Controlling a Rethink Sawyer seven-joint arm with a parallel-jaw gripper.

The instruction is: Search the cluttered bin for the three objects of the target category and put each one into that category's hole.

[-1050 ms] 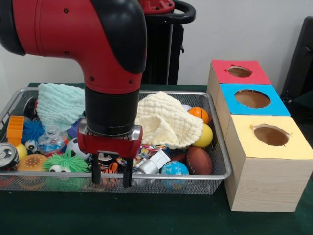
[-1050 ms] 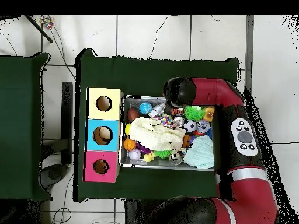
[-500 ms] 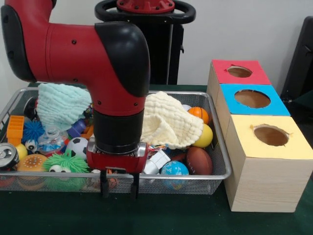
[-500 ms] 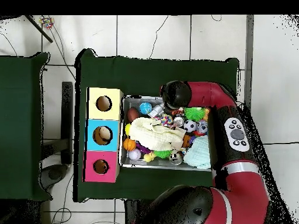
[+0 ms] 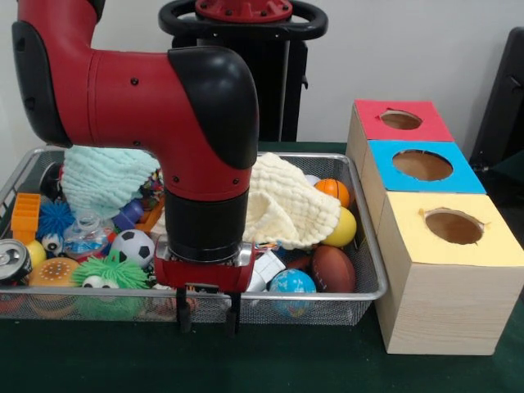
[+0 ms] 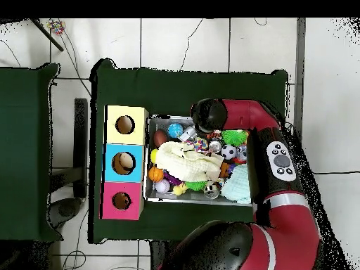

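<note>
My gripper [image 5: 208, 315] hangs low at the near wall of the wire bin [image 5: 319, 154], open, with nothing seen between its fingers. Just to its right lie a globe ball [image 5: 291, 286] and a brown football [image 5: 333, 268]. A soccer ball [image 5: 133, 246] sits to its left. Farther back are a yellow ball [image 5: 344, 228] and an orange basketball [image 5: 332, 190]. Beside the bin stand three boxes with holes: red [image 5: 401, 120], blue [image 5: 422, 165] and yellow [image 5: 453, 227]. From overhead the arm's wrist [image 6: 209, 114] hides the gripper over the bin's [image 6: 184, 202] upper edge.
A cream cloth [image 5: 286, 205] and a mint cloth [image 5: 102, 176] cover part of the clutter. A green fuzzy toy [image 5: 106, 274], a burger toy [image 5: 53, 272], a can [image 5: 12, 260] and a blue spiky ball [image 5: 56, 217] fill the bin's left end.
In the front view the arm has shifted right along the bin's near wall and sunk a little lower. The gripper has stayed open.
</note>
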